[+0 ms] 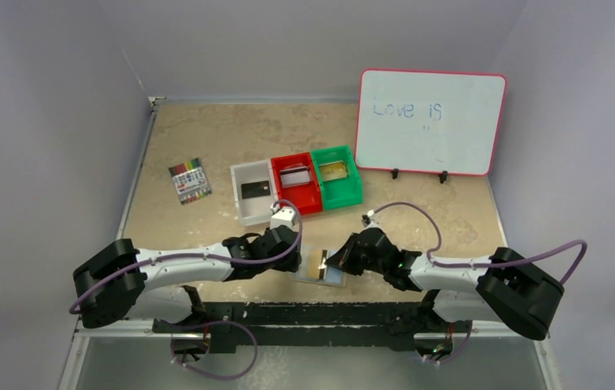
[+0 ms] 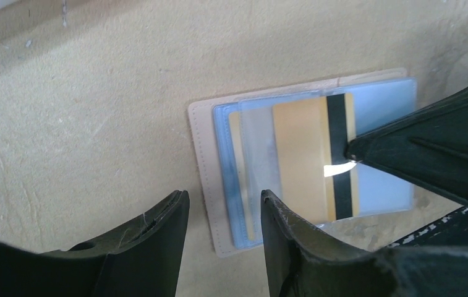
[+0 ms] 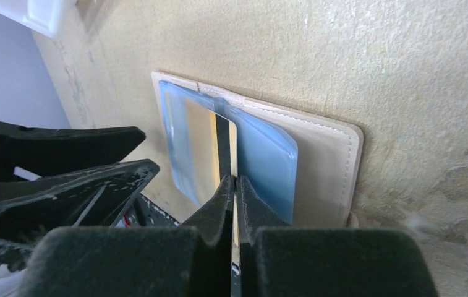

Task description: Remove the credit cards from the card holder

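My right jaws are pinched shut on the dark-striped end of the gold card (image 2: 299, 154). The card lies on the open card holder (image 2: 201, 154) between my arms. My left jaws stand parted and empty, just above the card holder's edge.

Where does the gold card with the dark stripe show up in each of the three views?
Top external: gold card low centre of the picture.
Left wrist: right of centre, over the open card holder.
Right wrist: centre, pinched by the right gripper.
Shared landmark: the card holder's beige edge.
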You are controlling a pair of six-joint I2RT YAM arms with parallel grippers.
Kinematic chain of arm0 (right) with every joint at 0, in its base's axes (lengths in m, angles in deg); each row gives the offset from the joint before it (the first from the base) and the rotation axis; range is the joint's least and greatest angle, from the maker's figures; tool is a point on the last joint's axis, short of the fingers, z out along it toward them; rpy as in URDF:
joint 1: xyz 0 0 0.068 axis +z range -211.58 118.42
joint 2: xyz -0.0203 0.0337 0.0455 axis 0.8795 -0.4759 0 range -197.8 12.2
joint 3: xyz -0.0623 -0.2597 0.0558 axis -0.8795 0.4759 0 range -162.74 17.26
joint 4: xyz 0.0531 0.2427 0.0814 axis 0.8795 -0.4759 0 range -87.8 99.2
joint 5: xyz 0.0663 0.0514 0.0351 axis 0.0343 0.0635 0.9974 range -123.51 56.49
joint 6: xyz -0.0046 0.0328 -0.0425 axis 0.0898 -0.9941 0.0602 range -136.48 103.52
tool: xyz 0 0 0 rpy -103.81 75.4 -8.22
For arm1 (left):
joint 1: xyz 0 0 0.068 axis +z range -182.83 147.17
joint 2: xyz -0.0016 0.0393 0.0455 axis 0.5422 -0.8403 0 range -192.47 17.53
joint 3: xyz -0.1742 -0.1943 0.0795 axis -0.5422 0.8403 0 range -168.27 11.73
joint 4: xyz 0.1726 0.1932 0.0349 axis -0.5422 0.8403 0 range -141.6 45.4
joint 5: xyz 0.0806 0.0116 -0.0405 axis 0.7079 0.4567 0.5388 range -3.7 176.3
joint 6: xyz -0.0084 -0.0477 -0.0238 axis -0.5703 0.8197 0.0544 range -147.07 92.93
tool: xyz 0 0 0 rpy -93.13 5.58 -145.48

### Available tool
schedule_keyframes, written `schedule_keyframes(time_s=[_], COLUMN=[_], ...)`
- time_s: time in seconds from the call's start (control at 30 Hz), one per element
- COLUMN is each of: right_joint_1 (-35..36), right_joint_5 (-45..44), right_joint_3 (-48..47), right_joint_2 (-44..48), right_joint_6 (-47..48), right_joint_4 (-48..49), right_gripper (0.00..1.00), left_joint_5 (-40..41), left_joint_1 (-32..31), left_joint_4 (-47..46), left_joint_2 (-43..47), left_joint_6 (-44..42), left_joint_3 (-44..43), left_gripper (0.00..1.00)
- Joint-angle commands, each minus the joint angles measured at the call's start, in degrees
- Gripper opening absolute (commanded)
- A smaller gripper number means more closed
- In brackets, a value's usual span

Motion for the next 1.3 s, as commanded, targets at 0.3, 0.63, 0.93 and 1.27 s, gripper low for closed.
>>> schedule_keyframes(time_s=[0.3,0.63,0.93,1.27], right_joint_1=[-0.05,-0.15,-0.19,-0.31], right_joint_5=[-3.24,-3.61,-0.17,0.16], right_joint_3=[-1.18,-0.11,2.07,1.79], right_joint_2=[2.43,4.35,1.87,-5.02], right_joint_6=[1.26,0.55,-1.9,-4.88], right_joint_4=[-5.78,-6.33,2.32,9.73], right_gripper=[0.0,0.0,0.19,0.07], left_joint_5=[7.88,13.66,11.7,11.16], left_joint_1=[-3.23,-5.37,-7.09,-7.83], left_joint_4=[5.67,13.34,10.9,10.17], left_joint_2=[-8.18,-15.25,-16.3,-15.97], left_joint_6=[-1.09,1.51,2.04,2.92], left_joint_3=[-8.98,-12.36,-12.02,-11.52], left_gripper=[0.46,0.43,0.41,0.38])
